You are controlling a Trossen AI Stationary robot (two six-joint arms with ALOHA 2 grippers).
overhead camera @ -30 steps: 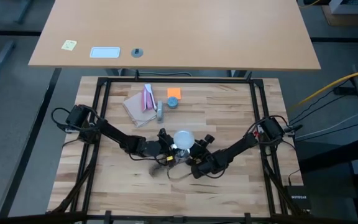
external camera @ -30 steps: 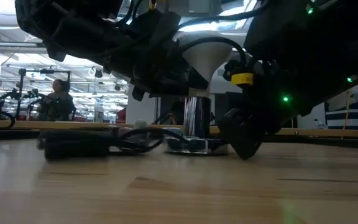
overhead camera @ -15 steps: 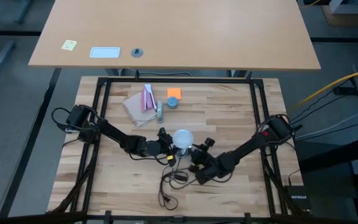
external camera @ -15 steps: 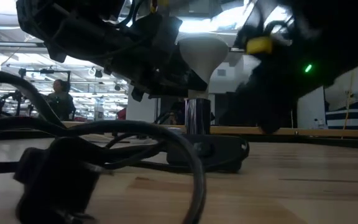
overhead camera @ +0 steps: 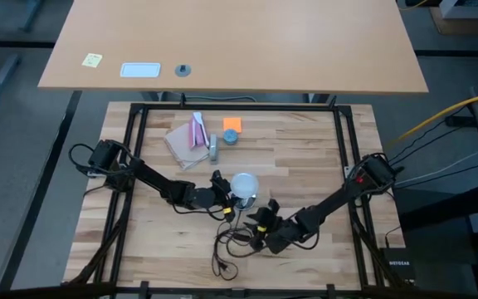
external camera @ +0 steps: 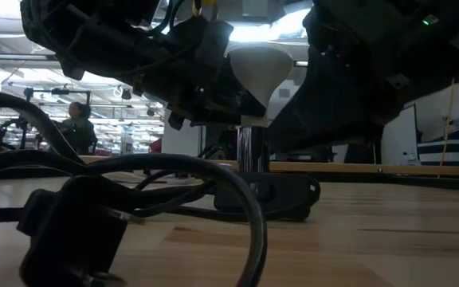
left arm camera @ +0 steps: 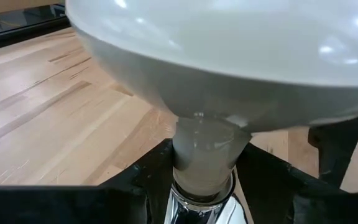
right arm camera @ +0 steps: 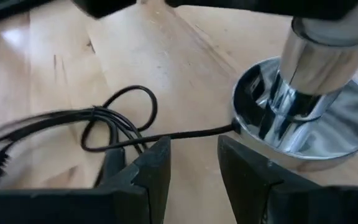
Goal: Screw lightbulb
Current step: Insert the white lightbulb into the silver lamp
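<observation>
While the frosted white globe lightbulb [overhead camera: 245, 184] is held upright near the middle of the light wooden slatted table [overhead camera: 305, 149], its pale grey neck [left arm camera: 205, 155] is seen pinched between the two dark fingers of the left gripper [overhead camera: 225, 193], as shown in the left wrist view. The silver metal screw base [external camera: 250, 150] is positioned directly above the round silver socket [right arm camera: 303, 124], into which it descends; how far it is threaded cannot be told. A thin black cord [right arm camera: 114, 127] is attached to the socket's side and is laid in loops across the wood.

The right gripper [overhead camera: 261, 231] is located just beside the socket, on the side nearer the table's front edge. Its fingers [right arm camera: 151, 171] are spread apart with bare wood and the cord visible between them; nothing is gripped.

An orange square block [overhead camera: 232, 124], a small blue-grey round piece [overhead camera: 231, 137] and a pink-and-tan flat packet [overhead camera: 187, 139] are placed well apart from the bulb, toward the far edge.
</observation>
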